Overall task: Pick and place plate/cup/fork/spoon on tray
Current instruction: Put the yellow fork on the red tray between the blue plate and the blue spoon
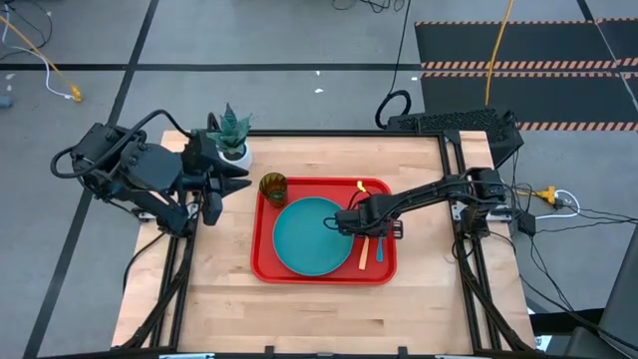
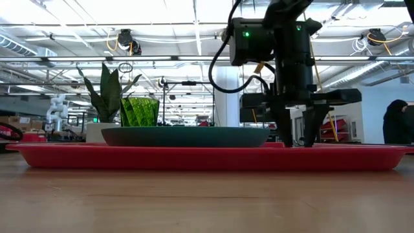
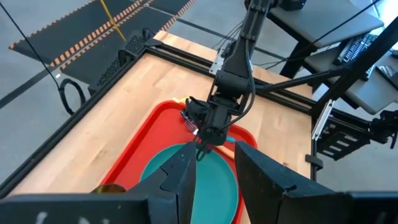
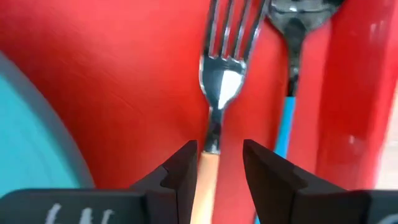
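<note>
The red tray (image 1: 261,239) lies mid-table. The teal plate (image 1: 309,234) lies flat on it, and the green cup (image 1: 273,186) stands upright at its far left corner. The fork (image 4: 221,81) and the blue-handled spoon (image 4: 285,124) lie side by side on the tray floor, right of the plate. My right gripper (image 4: 219,165) points down over the fork, open, one finger on each side of the fork where its metal neck meets the orange handle (image 1: 362,253); I cannot tell whether a finger touches it. My left gripper (image 3: 214,177) is open and empty at the table's left.
A white pot with a green plant (image 1: 231,135) stands at the table's far left, just beyond my left gripper and the cup. Bare wood lies near of the tray (image 1: 319,309) and to its left and right.
</note>
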Robot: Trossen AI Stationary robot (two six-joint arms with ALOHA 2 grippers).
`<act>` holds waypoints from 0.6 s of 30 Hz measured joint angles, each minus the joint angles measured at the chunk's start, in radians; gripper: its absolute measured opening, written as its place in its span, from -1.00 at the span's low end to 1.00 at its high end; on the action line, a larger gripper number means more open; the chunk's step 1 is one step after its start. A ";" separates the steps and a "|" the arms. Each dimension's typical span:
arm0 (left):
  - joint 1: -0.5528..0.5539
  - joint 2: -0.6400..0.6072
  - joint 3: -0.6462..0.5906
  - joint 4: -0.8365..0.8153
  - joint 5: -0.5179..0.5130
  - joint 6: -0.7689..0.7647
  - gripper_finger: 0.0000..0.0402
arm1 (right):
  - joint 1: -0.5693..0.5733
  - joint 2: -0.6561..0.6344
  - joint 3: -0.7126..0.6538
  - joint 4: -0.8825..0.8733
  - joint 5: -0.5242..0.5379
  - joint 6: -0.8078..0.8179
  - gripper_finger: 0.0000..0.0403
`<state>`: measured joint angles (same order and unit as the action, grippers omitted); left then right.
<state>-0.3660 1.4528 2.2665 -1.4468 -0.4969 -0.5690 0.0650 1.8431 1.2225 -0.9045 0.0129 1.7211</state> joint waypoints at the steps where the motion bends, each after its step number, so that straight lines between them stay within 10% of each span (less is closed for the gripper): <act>1: 0.000 0.000 0.000 0.000 0.000 -0.003 -0.44 | 0.000 0.000 -0.001 0.000 0.000 0.003 -0.40; 18: 0.000 0.000 0.000 0.005 -0.002 -0.011 -0.44 | -0.001 -0.006 -0.061 0.117 -0.038 0.020 -0.40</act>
<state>-0.3660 1.4528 2.2665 -1.4414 -0.4984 -0.5803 0.0645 1.8374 1.1613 -0.7876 -0.0252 1.7415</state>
